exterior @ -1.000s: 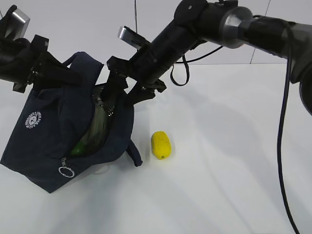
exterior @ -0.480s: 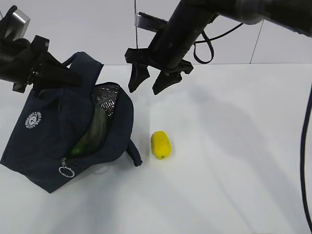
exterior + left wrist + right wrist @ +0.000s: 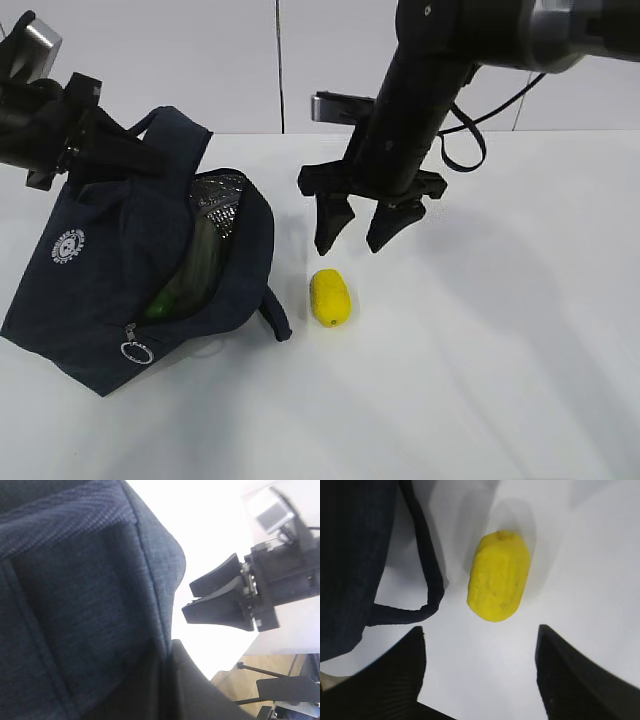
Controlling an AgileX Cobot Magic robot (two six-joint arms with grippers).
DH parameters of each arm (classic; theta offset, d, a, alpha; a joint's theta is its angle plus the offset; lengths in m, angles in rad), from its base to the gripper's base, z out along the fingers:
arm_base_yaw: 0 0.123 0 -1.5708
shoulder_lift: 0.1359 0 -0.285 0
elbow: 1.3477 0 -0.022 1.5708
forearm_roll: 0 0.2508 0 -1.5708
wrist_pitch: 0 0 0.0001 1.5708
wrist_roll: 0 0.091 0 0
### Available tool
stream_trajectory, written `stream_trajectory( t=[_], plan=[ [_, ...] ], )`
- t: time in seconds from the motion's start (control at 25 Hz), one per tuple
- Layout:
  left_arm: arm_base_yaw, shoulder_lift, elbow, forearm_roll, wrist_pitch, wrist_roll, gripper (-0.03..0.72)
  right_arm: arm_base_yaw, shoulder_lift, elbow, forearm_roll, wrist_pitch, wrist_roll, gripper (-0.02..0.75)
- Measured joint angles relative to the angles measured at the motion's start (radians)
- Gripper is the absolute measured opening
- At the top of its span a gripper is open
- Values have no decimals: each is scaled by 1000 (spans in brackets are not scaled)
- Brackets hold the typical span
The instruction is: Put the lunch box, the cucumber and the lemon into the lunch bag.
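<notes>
The navy lunch bag [image 3: 90, 280] lies tilted at the left, its top open and the silver lining showing. Inside it are the pale green lunch box [image 3: 205, 252] and, lower down, a green bit of the cucumber [image 3: 160, 303]. My left gripper [image 3: 125, 155] is shut on the bag's upper edge by a handle, and navy fabric [image 3: 75, 605] fills its wrist view. The yellow lemon [image 3: 330, 297] lies on the table right of the bag. My right gripper [image 3: 357, 238] hangs open just above and behind it. From the right wrist, the lemon [image 3: 498, 576] lies ahead of the open fingers [image 3: 395, 675].
The white table [image 3: 480, 350] stretches right and toward the front. One loose bag handle loop [image 3: 427, 580] lies on the table just left of the lemon. The zipper's ring pull [image 3: 136, 351] hangs at the bag's front corner. A wall stands behind the table.
My right gripper has left the bag's opening, swung right and come down over the lemon, staying open. The left gripper and the bag have not moved.
</notes>
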Motion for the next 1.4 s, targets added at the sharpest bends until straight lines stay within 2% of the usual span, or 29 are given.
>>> stream_trajectory(
  t=[0.56, 1.16, 1.4],
  plan=[
    [0, 0, 0, 4, 0, 0, -9, 19, 87, 14, -8, -4, 137, 511],
    [0, 0, 0, 8, -13, 0, -9, 20, 154, 14, 47, -125, 141, 512],
    [0, 0, 0, 8, -22, 0, -9, 22, 184, 14, 57, -122, 137, 512]
  ],
)
